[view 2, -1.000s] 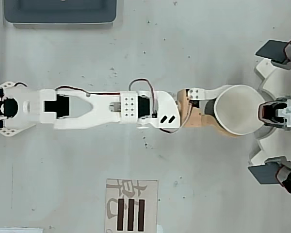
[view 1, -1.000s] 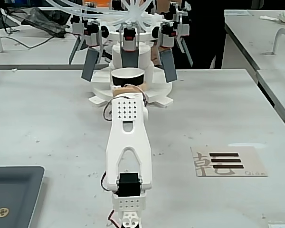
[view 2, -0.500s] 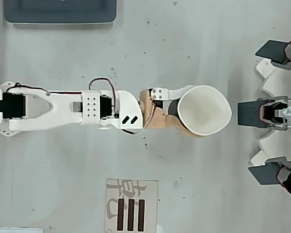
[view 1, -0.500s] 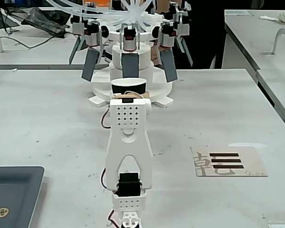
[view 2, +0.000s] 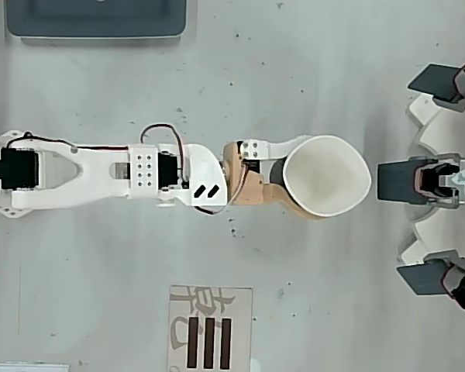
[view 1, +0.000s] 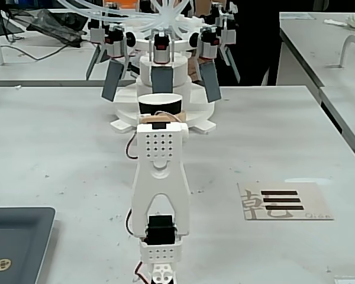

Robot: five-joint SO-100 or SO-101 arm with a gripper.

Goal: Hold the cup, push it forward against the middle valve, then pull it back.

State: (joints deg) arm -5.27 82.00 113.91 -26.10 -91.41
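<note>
The cup (view 2: 329,174) shows its white inside in the overhead view, and its black wall with white rim (view 1: 160,105) shows just past the arm's white head in the fixed view. My gripper (view 2: 301,177) is shut on the cup, with a white finger (view 2: 291,145) on one side and a tan finger (view 2: 294,208) on the other. The middle valve (view 2: 401,182), a dark-grey upright paddle (view 1: 162,77) under a black-and-red block, stands right in front of the cup. In the overhead view a narrow gap separates them. The fixed view hides the gripper's fingers behind the arm.
Two slanted grey paddles (view 1: 113,80) (view 1: 209,81) flank the middle one on a white round stand (view 1: 196,120) with clear tubes above. A dark tray (view 2: 97,19) lies beside the arm. A card with black bars (view 2: 209,329) lies on the other side.
</note>
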